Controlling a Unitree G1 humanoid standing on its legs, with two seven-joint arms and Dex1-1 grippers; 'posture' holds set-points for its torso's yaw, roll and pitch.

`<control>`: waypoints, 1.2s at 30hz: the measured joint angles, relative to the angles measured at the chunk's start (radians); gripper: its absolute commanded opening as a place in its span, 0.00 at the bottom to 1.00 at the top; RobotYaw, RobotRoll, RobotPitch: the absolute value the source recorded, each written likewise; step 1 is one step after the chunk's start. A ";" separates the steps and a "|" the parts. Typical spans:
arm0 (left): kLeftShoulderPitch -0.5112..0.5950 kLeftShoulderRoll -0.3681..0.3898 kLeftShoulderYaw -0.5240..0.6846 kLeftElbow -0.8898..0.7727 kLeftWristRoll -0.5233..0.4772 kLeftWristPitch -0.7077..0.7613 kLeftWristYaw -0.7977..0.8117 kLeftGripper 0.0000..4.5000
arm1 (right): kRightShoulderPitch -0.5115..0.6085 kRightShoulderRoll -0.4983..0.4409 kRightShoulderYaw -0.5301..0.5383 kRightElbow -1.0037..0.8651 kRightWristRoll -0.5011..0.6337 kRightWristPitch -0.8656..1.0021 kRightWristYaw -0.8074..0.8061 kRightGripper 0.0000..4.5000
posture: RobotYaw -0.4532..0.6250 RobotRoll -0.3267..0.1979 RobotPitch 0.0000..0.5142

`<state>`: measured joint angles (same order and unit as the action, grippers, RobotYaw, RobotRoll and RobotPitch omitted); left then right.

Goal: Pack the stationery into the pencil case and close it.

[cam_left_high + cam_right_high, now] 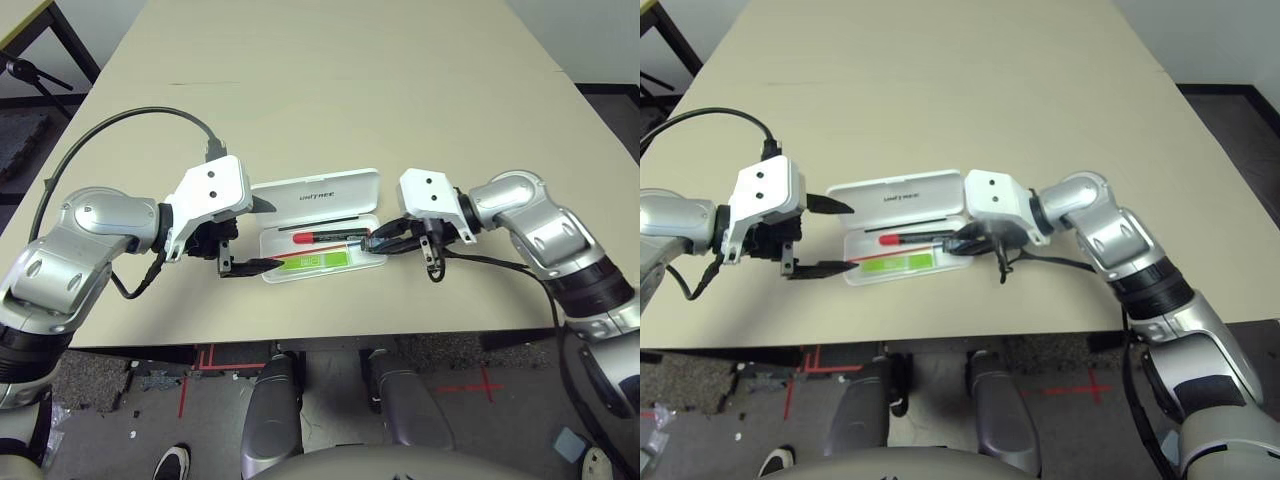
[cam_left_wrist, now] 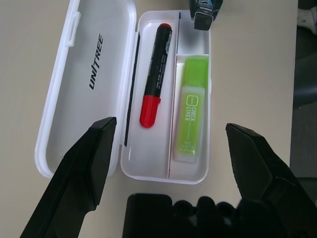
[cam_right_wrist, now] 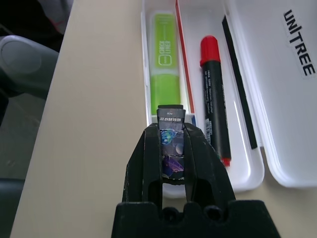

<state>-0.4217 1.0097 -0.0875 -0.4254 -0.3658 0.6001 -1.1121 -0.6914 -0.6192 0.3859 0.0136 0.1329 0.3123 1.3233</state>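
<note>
The white pencil case (image 1: 340, 190) lies open near the table's front edge, its lid flat behind the tray. In the tray lie a red marker (image 1: 322, 237) with a black body and a light green highlighter (image 1: 320, 259), side by side in separate compartments. My right gripper (image 3: 172, 130) is shut on a tiny dark block (image 3: 171, 136) and holds it over the tray's right end, beside the highlighter (image 3: 164, 54). My left gripper (image 1: 258, 236) is open at the case's left end, its fingers (image 2: 94, 153) spread as wide as the case, holding nothing.
The beige table (image 1: 330, 80) stretches bare behind the case. Its front edge (image 1: 300, 340) runs close below both grippers. A black cable (image 1: 130, 125) loops over my left arm.
</note>
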 measured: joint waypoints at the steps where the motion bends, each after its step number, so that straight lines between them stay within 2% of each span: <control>1: 0.001 0.000 0.000 0.000 0.000 0.000 0.000 1.00 | 0.000 0.000 0.003 0.003 -0.007 -0.006 0.000 0.24 | 0.41 0.62 0.35; 3: 0.004 0.000 0.000 0.000 0.002 0.000 0.001 1.00 | 0.000 0.001 0.006 0.014 -0.023 -0.019 -0.002 0.37 | 0.41 0.62 0.35; 10: 0.017 0.000 0.000 -0.001 0.008 0.000 0.007 1.00 | -0.007 -0.001 -0.011 0.031 -0.027 -0.013 -0.005 0.97 | 0.41 0.62 0.35; 11: 0.017 0.000 0.000 0.000 0.009 0.000 0.008 1.00 | -0.008 -0.006 -0.023 0.034 -0.020 -0.001 -0.006 0.99 | 0.41 0.62 0.35; 14: 0.023 0.000 0.002 0.002 0.012 -0.001 0.010 1.00 | -0.008 -0.045 -0.090 0.051 0.033 0.072 0.000 0.99 | 0.41 0.62 0.35; 19: 0.056 0.018 0.012 0.010 0.018 -0.007 0.011 1.00 | 0.014 -0.186 -0.226 0.130 0.122 0.160 0.060 0.99 | 0.42 0.62 0.35; 24: 0.085 0.030 0.040 0.013 0.019 -0.016 0.012 1.00 | 0.083 -0.284 -0.297 0.140 0.210 0.230 0.141 0.99 | 0.42 0.62 0.34; 30: 0.117 0.039 0.064 0.018 0.020 -0.020 0.012 1.00 | 0.130 -0.338 -0.347 0.107 0.279 0.298 0.170 0.99 | 0.42 0.62 0.34; 35: 0.125 0.042 0.072 0.061 0.046 -0.032 0.021 1.00 | 0.149 -0.334 -0.349 0.101 0.283 0.298 0.153 0.99 | 0.42 0.62 0.33; 36: 0.128 0.044 0.072 0.067 0.052 -0.034 0.021 0.96 | 0.151 -0.328 -0.349 0.101 0.283 0.298 0.147 1.00 | 0.42 0.62 0.33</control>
<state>-0.2941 1.0538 -0.0159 -0.3581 -0.3138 0.5663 -1.0910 -0.5403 -0.9474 0.0370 0.1142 0.4162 0.6104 1.4701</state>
